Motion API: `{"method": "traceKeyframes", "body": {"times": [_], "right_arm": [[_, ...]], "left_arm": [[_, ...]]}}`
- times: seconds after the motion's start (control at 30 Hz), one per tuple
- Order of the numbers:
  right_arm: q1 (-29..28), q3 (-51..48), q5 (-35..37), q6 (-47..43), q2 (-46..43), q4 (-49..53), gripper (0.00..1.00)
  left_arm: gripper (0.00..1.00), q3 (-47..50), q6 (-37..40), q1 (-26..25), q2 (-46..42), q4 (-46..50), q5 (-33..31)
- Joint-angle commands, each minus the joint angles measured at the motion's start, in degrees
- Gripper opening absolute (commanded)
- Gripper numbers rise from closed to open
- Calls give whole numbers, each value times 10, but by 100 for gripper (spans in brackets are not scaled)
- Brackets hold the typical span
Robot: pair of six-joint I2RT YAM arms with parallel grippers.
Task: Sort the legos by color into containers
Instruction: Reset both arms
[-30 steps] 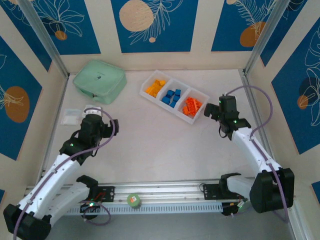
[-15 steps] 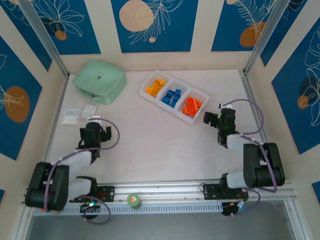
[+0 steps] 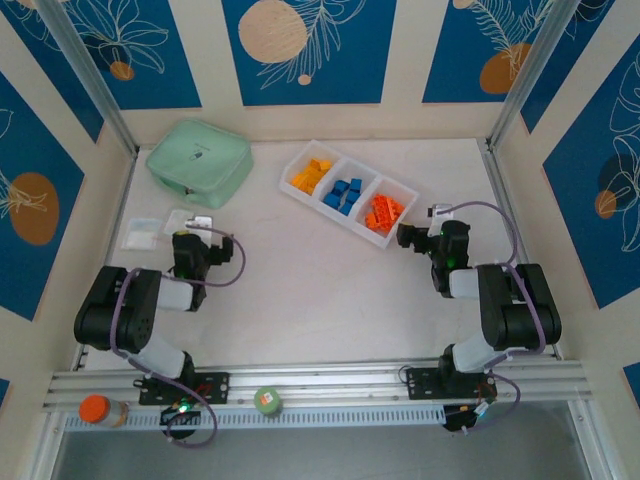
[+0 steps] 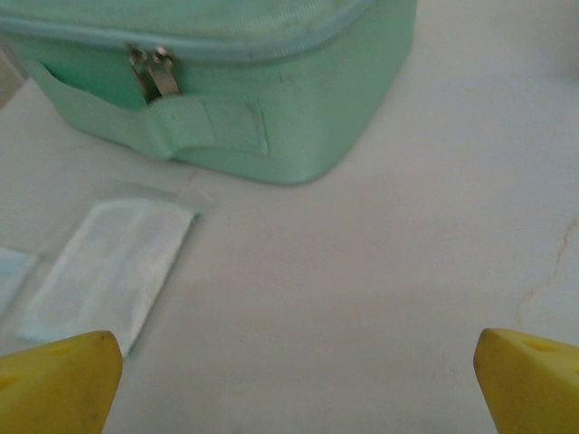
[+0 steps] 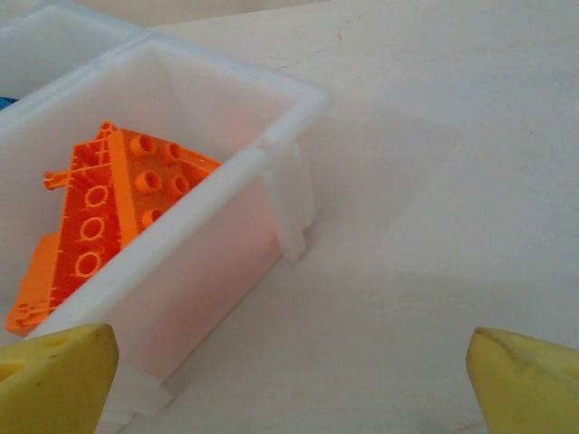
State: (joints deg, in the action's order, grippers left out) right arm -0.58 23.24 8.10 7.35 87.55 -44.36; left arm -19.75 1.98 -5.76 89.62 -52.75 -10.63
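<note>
On the pale desk a long white plastic tray lies slantwise toward the far side. Its three square compartments are filled by colour: yellow-orange bricks in the left one, blue bricks in the middle, and orange-red bricks in the right one.

The right arm sits folded low, and the right tool is just beside the tray's right end without touching it. Seen from its wrist, its yellow fingertips are spread wide with bare desk between them. The corner of the orange-red compartment is close ahead on the left, with studded plates leaning inside it.

The left arm is folded the same way. The left tool points toward a mint-green soft zip case at the far left. Its jaws are also spread wide and grip nothing. Two small clear plastic packets lie flat on the desk near the case, one of them just ahead of the tool on the left.

A small green roll rests on the rail at the near edge.
</note>
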Motion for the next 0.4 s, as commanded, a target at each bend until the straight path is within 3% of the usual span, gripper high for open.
{"method": "traceKeyframes", "body": {"times": [0.0, 0.37], "right_arm": [[2, 6, -17, -14, -4, -18, 99], [5, 7, -28, -15, -4, -17, 99]], "left_arm": [[99, -6, -9, 6, 2, -37, -12], [99, -7, -7, 6, 2, -34, -9]]}}
